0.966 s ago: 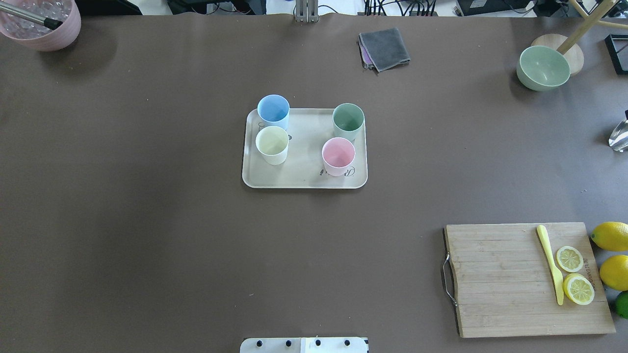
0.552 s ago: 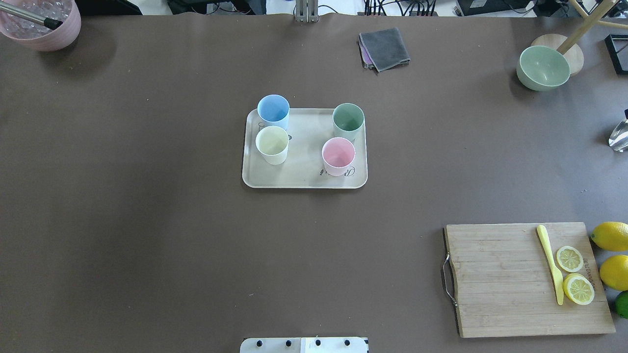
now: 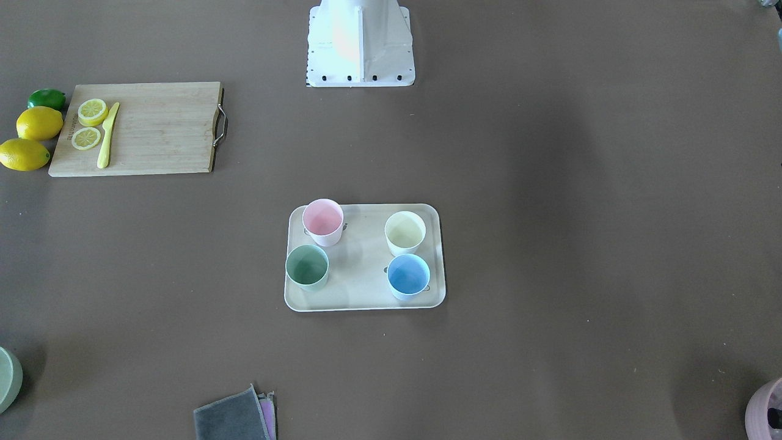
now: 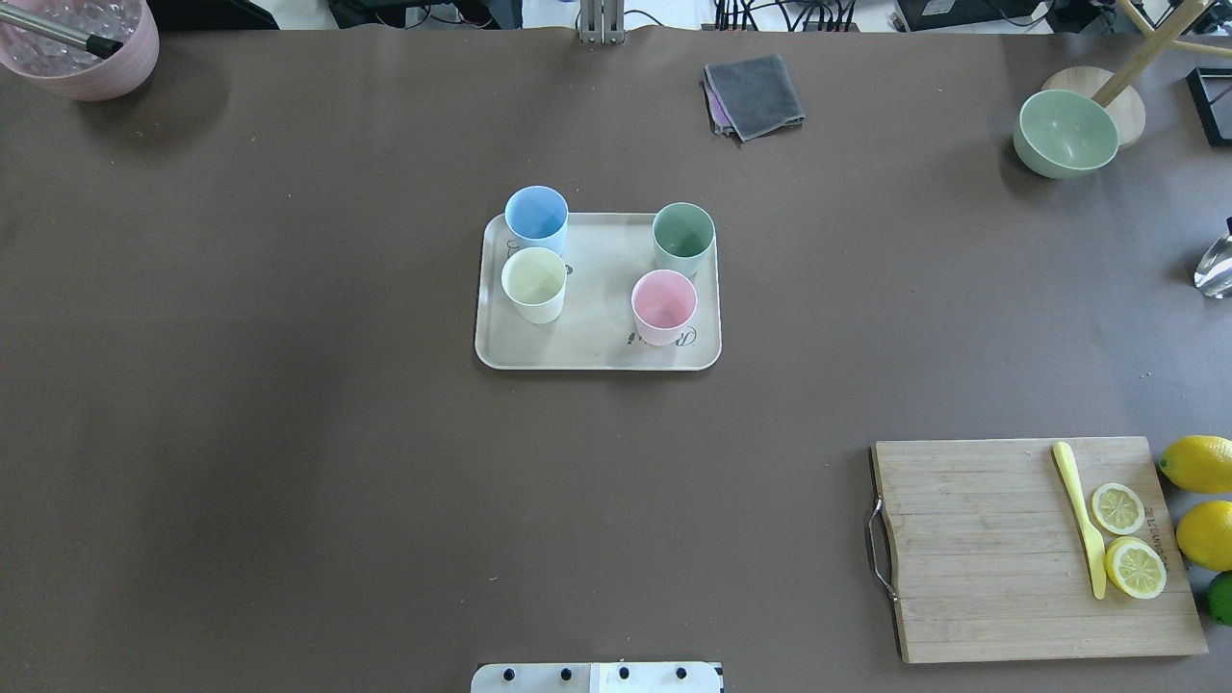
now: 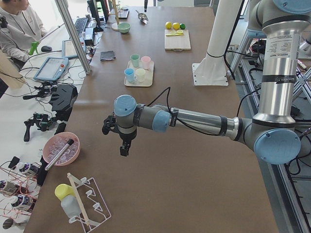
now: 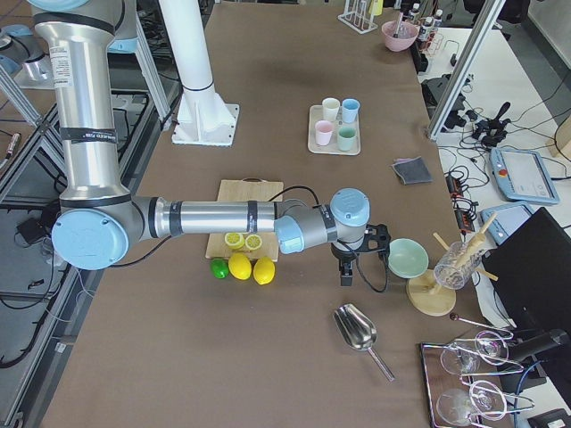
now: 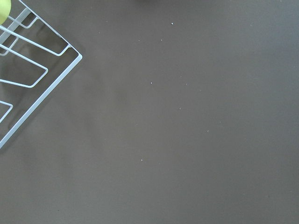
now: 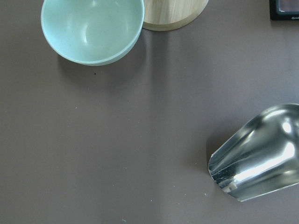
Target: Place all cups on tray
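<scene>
The cream tray [image 4: 597, 362] sits mid-table. All four cups stand upright on it: light blue [image 4: 536, 214] and cream-white [image 4: 533, 279] on its left side, sage green [image 4: 683, 233] and pink [image 4: 664, 303] on its right side. The front-facing view shows the same tray [image 3: 360, 269]. My left gripper [image 5: 125, 145] hovers far from the tray, near the mauve pot; it shows only in the exterior left view, and it is open. My right gripper [image 6: 346, 275] hangs beside the green bowl, seen in the exterior right and left views, open.
A wooden cutting board [image 4: 982, 549] with lemon slices and a yellow knife lies front right, with lemons beside it. A green bowl [image 4: 1065, 132], a grey cloth [image 4: 754, 94] and a mauve pot [image 4: 82, 48] stand along the far edge. A metal scoop [image 8: 257, 168] and a wire rack [image 7: 28, 70] lie under the wrists.
</scene>
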